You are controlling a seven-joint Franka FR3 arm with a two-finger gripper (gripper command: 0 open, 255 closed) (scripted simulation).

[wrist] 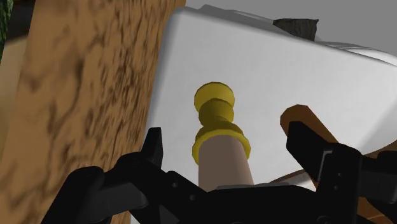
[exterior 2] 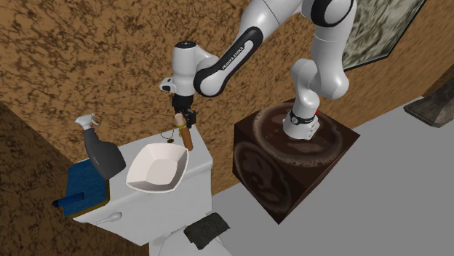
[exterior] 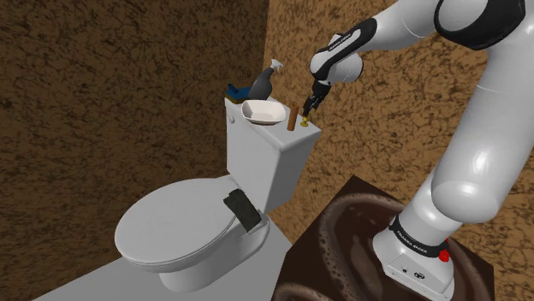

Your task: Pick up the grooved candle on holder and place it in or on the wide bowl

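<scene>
- Our black end effector (wrist: pixel 224 137) stands open, its fingers flanking the pale candle on its gold holder (wrist: pixel 221 159) without contact.
- We see the candle near the white toilet tank lid (wrist: pixel 273 70)'s wall-side edge.

The near end of the candle (wrist: pixel 220 160) is hidden behind the tool (wrist: pixel 227 135); one finger (wrist: pixel 313 147) partly covers a brown object (wrist: pixel 296 115).

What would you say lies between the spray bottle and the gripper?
The white bowl, on the tank between bottle and gripper, in the second exterior view.
</scene>
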